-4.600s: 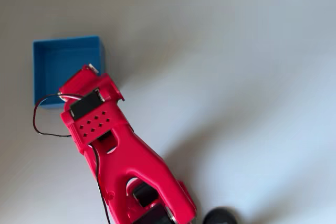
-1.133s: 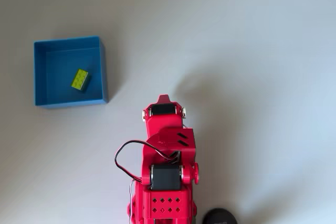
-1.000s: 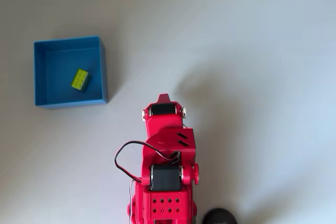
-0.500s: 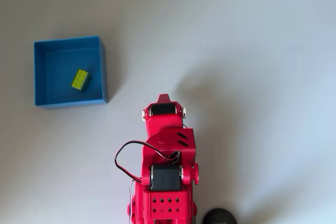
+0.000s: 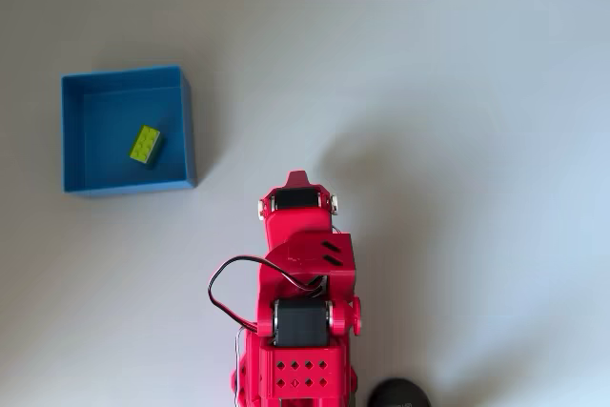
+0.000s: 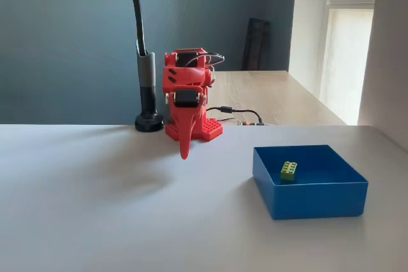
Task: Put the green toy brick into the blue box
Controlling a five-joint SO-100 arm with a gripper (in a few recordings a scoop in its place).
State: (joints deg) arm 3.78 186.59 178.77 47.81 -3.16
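The green toy brick point(image 5: 146, 144) lies studs up on the floor of the blue box point(image 5: 188, 131), right of the middle and a little askew. In the fixed view the brick point(image 6: 288, 170) rests inside the box point(image 6: 312, 199) at the right. My red arm point(image 5: 300, 264) is folded back over its base, well away from the box. The gripper point(image 6: 184, 151) slants down above the table, left of the box. Its jaws are together in a single point, with nothing between them.
A black pole on a round base point(image 6: 148, 122) stands just beside the arm's base, and the same base point(image 5: 396, 394) shows at the bottom edge of the overhead view. A black cable point(image 5: 224, 278) loops off the arm's left side. Bare grey table point(image 5: 457, 140) lies all around.
4.6 s ago the arm reached over the box and hid the brick. Now it is folded back and the brick lies in the box. Nothing has moved in the last second.
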